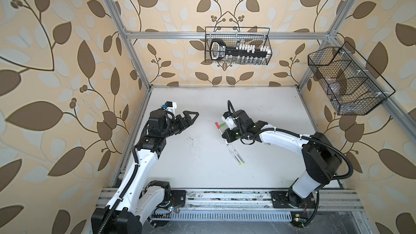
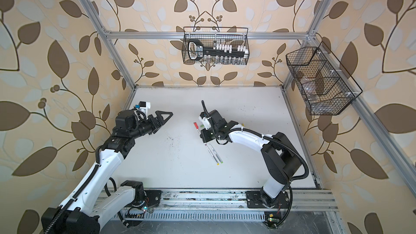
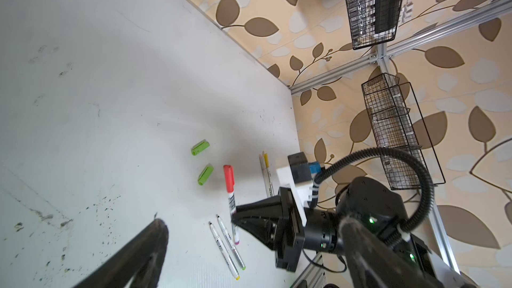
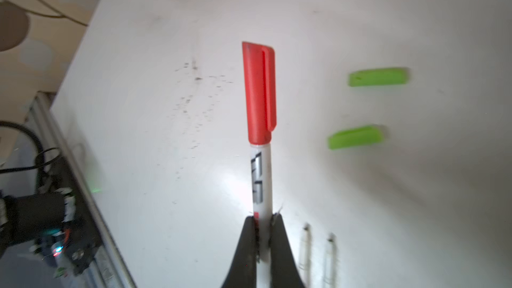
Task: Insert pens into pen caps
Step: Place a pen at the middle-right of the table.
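Red-capped white pen (image 4: 261, 178) is pinched tight in the right gripper (image 4: 263, 220); the left gripper (image 1: 192, 118) gapes wide, empty. The left wrist view shows a yellow-capped pen (image 3: 266, 170).

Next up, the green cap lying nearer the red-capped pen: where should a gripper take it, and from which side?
From above, probably, pinching the green cap across its long sides at mid-length: it lies flat on the table, apart from the other cap and the red-capped pen.
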You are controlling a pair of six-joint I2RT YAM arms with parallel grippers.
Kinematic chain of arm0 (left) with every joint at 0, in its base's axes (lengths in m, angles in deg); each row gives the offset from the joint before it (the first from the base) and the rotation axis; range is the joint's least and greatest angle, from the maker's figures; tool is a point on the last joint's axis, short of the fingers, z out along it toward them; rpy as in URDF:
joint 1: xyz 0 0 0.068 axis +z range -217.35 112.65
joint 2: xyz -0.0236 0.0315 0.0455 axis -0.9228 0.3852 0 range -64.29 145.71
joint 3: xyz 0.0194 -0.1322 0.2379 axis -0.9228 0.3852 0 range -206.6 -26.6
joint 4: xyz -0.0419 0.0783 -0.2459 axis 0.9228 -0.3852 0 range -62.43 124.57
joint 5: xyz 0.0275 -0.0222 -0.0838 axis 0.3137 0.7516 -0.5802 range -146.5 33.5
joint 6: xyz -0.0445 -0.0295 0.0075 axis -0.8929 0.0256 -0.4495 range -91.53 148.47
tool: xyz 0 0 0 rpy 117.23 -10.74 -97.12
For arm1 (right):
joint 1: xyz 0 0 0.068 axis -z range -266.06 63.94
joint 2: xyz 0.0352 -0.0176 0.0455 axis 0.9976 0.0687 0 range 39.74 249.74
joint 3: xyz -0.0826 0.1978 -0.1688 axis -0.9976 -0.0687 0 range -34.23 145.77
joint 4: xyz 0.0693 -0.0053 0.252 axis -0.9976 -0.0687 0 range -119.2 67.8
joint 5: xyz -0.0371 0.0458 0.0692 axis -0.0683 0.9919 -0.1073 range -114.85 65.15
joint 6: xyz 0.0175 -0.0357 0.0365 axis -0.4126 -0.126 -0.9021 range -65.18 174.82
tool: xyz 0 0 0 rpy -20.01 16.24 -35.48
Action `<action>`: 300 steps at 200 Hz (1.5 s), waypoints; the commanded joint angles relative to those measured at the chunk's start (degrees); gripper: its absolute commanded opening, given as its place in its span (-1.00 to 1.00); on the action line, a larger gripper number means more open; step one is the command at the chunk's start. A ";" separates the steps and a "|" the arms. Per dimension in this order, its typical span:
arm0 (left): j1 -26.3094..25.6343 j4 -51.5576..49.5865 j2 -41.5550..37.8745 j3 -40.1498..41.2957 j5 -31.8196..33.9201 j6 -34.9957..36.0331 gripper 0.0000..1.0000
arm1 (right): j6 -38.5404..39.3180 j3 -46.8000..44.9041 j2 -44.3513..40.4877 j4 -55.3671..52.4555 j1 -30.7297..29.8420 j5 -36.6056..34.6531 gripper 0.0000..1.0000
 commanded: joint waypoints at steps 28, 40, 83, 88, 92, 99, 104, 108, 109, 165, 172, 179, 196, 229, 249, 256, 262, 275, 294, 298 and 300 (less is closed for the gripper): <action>0.14 -5.20 -0.09 -2.15 -2.27 5.43 0.98 | 3.82 -2.72 -3.16 -14.15 8.59 -15.88 -1.00; 0.14 -4.97 0.22 -2.01 -2.56 5.53 0.98 | 4.75 -2.67 -2.71 -15.68 10.24 -18.61 -1.00; 0.14 -2.31 2.42 -1.97 -5.90 3.99 0.98 | 7.27 -0.92 1.71 -20.18 12.93 -28.17 -1.00; 0.14 -2.37 2.50 -1.95 -5.91 3.95 0.98 | 7.39 -0.72 2.39 -20.60 13.02 -29.12 -1.00; 0.14 -2.37 2.51 -1.95 -5.91 4.03 0.98 | 7.51 -0.58 2.90 -20.85 13.02 -29.78 -1.00; 0.14 -2.38 2.51 -1.95 -5.91 4.17 0.98 | 7.77 -0.39 3.68 -21.29 12.98 -30.68 -1.00; 0.14 -2.39 2.58 -1.91 -5.91 4.28 0.98 | 7.78 -0.34 4.19 -21.61 12.98 -31.32 -1.00; 0.14 -2.46 2.60 -1.90 -5.91 4.22 0.98 | 7.79 -0.27 4.55 -21.81 13.00 -31.89 -1.00; 0.14 -2.47 2.60 -1.88 -5.91 4.22 0.98 | 7.79 -0.26 4.66 -21.83 12.97 -31.99 -1.00; 0.14 -1.51 3.09 -0.99 -6.88 3.51 0.98 | 6.81 -0.20 5.80 -22.40 11.91 -35.40 -0.69; 0.14 -1.58 3.21 -0.90 -6.79 3.56 0.98 | 6.82 -0.17 5.38 -22.29 11.51 -35.31 -0.62; 0.14 -1.60 3.37 -0.73 -6.79 3.53 0.98 | 6.88 -0.02 4.86 -22.21 11.28 -34.74 -0.55; 0.14 -2.01 3.82 -0.63 -6.84 3.52 0.98 | 7.38 -0.06 3.05 -22.20 10.60 -31.73 -0.38; 0.14 -4.17 4.83 -0.90 -6.18 4.37 0.98 | 9.97 -1.34 -3.05 -20.22 6.70 -21.75 -0.17; 0.14 -4.84 5.78 -0.81 -5.70 4.58 0.98 | 11.43 -2.08 -4.67 -18.83 3.25 -15.19 -0.11; 0.10 -5.02 6.07 -0.76 -5.31 4.59 0.98 | 11.43 -2.17 -4.61 -18.64 1.99 -14.29 -0.10; 0.14 -5.38 6.34 -0.72 -5.00 4.65 0.98 | 11.03 -2.28 -4.52 -18.37 0.77 -14.51 -0.10; 0.14 -5.79 6.87 -0.68 -4.81 4.84 0.98 | 9.82 -2.44 -4.20 -16.30 -0.96 -13.58 -0.10; 0.14 -5.64 7.17 -0.29 -4.85 4.66 0.98 | 7.86 -1.55 -2.33 -12.97 -1.90 -11.05 -0.10; 0.14 -5.64 7.17 -0.28 -4.86 4.70 0.98 | 7.69 -1.21 -1.77 -12.16 -1.87 -10.24 -0.09; 0.14 -5.64 7.17 -0.28 -4.90 4.75 0.98 | 7.58 -1.04 -1.45 -11.89 -1.91 -9.80 -0.09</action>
